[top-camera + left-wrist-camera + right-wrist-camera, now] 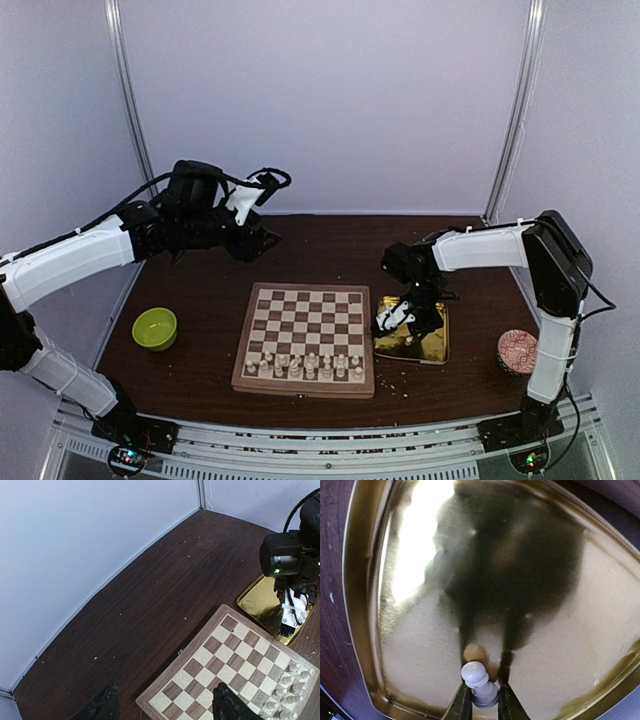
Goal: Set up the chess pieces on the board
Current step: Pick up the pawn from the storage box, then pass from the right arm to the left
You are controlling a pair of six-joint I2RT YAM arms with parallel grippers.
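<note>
Right claw (481, 699): clamped on one white piece (476, 676), pinching its lower body so the round head is left free.
Held piece: low over the near part of the gold tray (365, 630), which sits just right of the board. I cannot tell whether its base touches the tray.
Tray: no other piece shows in the right wrist view, so this is probably the last one to fetch.
Board (305, 310): in the middle of the tabletop (330, 235). Its far rows are bare.
Chess pieces (300, 365): upright in the two near rows, close together.
Left claw (165, 706): fingers apart and holding nothing, raised over the far left of the tabletop, likely kept there to leave room over the board.
Next move: lift the piece and carry it left to a free near square. Which square is free is too small to tell.
Risk: the standing pieces are tightly spaced, so the claw could knock over a neighbour when it lowers this one.
Bystanders: green bowl (155, 328) to the left, round patterned tin (517, 350) to the right.
</note>
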